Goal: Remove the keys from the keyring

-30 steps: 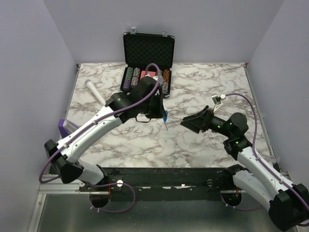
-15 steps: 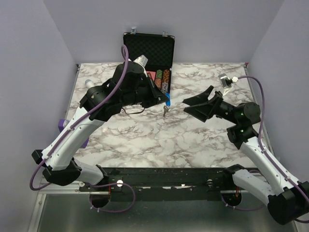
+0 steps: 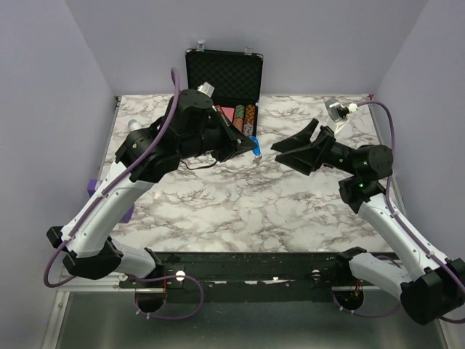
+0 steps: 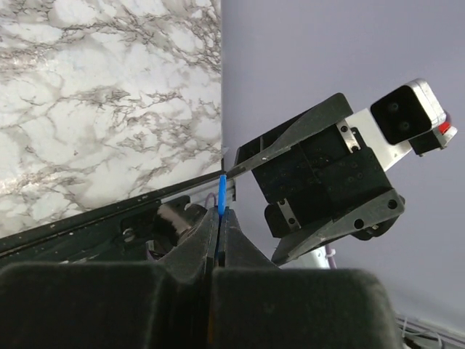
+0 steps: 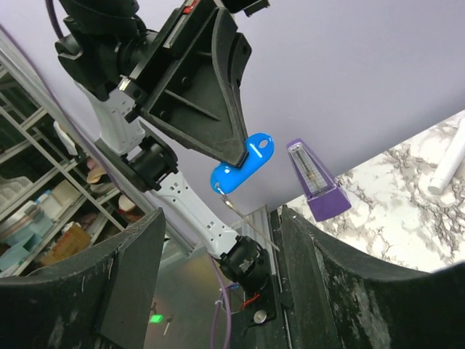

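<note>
left end effector (image 3: pixel 251 150): raised above the worktop, fingers shut narrow and pinching part of the blue oblong plastic key tag (image 5: pixel 243 169) with its white label window.
right end effector (image 3: pixel 285 150): faces the left one from the right, jaws wide apart, nothing between them.
thin pale metal key (image 5: pixel 245 216): in the right wrist view a slim sliver hangs slanting from the tag's lower end; the ring joining them is too small to make out.
risk, missed grab: the key is thin and dangles freely, so it may swing or turn edge-on. the right jaws could then shut on air or on the tag instead.
risk, lost hold: the left fingers grip only part of the smooth plastic. a hard pull on the key could twist or drag the tag out and drop both onto the worktop.
risk, collision: the two end effectors are near each other in mid-air, so a slightly off approach could knock fingertip against fingertip.
tag relative to end effectors: inside the left grip, sticking out past its tips toward the right. it is just beside the right tips, apart from them, not yet between those jaws.
key relative to end effectors: below the left tips, touched by neither.
white-and-grey marble worktop (image 3: pixel 240 211): well below the tag.
farther out: black case of poker chips (image 3: pixel 223 73) open at the far edge; purple metronome (image 5: pixel 314 182) and white stick (image 5: pixel 447 169) on the left side.
</note>
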